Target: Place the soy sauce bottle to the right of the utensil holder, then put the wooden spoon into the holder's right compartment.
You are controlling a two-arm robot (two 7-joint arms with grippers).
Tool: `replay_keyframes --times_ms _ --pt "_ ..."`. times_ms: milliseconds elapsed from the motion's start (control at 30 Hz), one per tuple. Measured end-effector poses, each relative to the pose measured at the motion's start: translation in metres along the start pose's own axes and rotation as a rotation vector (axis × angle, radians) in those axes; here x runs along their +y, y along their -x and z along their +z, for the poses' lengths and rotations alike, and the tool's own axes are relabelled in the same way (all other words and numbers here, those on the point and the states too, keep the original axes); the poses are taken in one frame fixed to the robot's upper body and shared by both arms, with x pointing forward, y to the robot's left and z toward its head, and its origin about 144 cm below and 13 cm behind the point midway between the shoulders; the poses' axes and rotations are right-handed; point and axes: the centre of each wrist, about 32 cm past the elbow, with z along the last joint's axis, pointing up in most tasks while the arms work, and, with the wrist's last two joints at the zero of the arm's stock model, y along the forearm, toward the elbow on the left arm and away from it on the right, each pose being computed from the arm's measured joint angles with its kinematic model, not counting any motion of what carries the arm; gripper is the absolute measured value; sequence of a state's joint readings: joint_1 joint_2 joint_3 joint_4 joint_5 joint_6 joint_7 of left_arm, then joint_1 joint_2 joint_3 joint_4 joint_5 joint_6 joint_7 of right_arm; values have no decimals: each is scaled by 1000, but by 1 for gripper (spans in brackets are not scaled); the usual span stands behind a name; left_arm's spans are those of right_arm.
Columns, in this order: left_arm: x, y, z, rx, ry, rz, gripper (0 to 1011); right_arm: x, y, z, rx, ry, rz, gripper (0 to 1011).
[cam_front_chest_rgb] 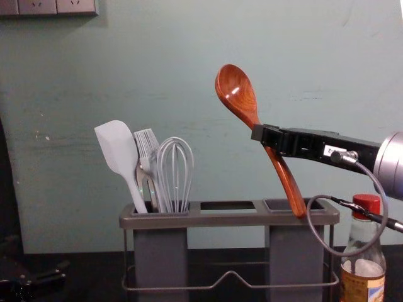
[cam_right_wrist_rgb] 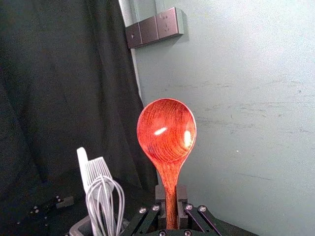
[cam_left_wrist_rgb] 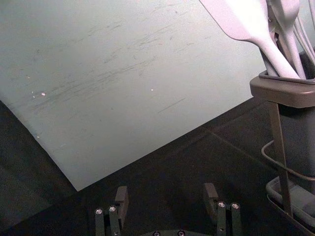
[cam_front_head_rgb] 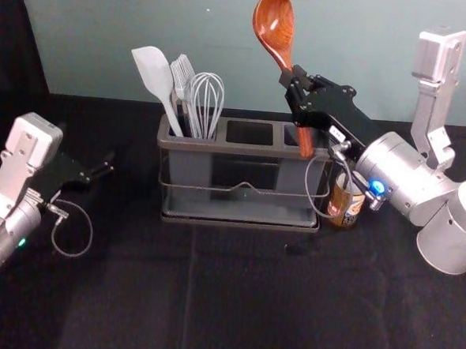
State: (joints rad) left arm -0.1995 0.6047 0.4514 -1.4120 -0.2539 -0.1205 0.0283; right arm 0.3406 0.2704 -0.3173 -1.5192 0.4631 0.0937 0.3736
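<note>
Your right gripper (cam_front_chest_rgb: pixel 258 134) pinches glossy red-brown wooden spoon (cam_front_chest_rgb: pixel 244 104) mid-handle, bowl up, so handle can lead into right compartment (cam_front_chest_rgb: pixel 296 251) of grey-brown utensil holder (cam_front_chest_rgb: pixel 227 219); red-capped glass soy sauce bottle (cam_front_chest_rgb: pixel 362 283) stands just right; left gripper (cam_left_wrist_rgb: pixel 166 195) parked left, wide open, empty.

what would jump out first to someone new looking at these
Most likely the glossy red-brown spoon, bowl up and tilted, held by the right tool over the right end of the holder. Next, the pale spatula, fork and whisk standing in the holder's left compartment, and the red-capped bottle just right of the holder. The left tool hangs open, off to the holder's left.
</note>
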Motion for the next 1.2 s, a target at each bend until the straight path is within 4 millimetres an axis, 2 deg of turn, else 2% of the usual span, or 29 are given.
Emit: replay_keyframes --times_ms 633,933,1200 --pt "0 0 0 0 0 0 1005 10 -2 7 2 -20 -12 127" --pt "0 0 0 0 0 0 1005 20 -4 2 4 -21 -31 129" --pt "0 0 0 0 0 0 1005 21 -5 -3 6 -13 -34 127"
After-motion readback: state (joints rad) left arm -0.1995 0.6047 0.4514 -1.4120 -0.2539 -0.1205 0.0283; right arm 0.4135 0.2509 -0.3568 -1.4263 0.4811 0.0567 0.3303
